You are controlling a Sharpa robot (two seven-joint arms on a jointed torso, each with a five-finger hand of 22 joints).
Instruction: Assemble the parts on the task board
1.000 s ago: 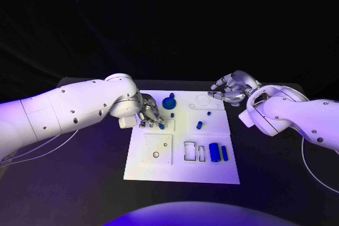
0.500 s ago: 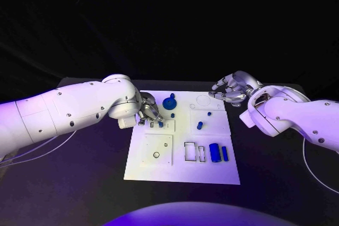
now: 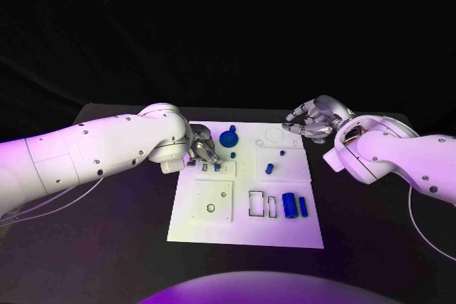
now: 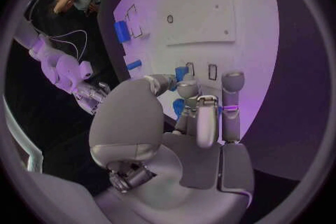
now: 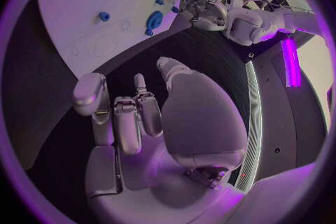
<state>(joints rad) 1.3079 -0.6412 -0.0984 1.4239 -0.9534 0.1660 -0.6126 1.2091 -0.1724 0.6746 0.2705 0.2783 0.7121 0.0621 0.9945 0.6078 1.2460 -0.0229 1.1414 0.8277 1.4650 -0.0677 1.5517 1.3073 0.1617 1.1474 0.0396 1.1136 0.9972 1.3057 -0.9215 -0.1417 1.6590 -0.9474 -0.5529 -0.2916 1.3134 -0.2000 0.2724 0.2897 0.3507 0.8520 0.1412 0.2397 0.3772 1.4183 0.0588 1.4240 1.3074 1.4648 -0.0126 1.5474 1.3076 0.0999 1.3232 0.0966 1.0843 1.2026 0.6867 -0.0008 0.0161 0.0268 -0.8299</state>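
Black table (image 3: 114,251), white plate of a task board (image 3: 242,231) at centre. My left hand (image 3: 201,153) hangs over the board's far-left corner, fingers curled down round a small blue plastic peg (image 4: 181,73); it looks pinched at the fingertips, just above its slot. My right hand (image 3: 312,122) hovers loosely curled, holding nothing, off the far-right corner. Left is nearer; the peg's long axis I cannot tell.

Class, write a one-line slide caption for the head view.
Left hand works at small blue parts on the white task board while the right hand waits at its far corner.
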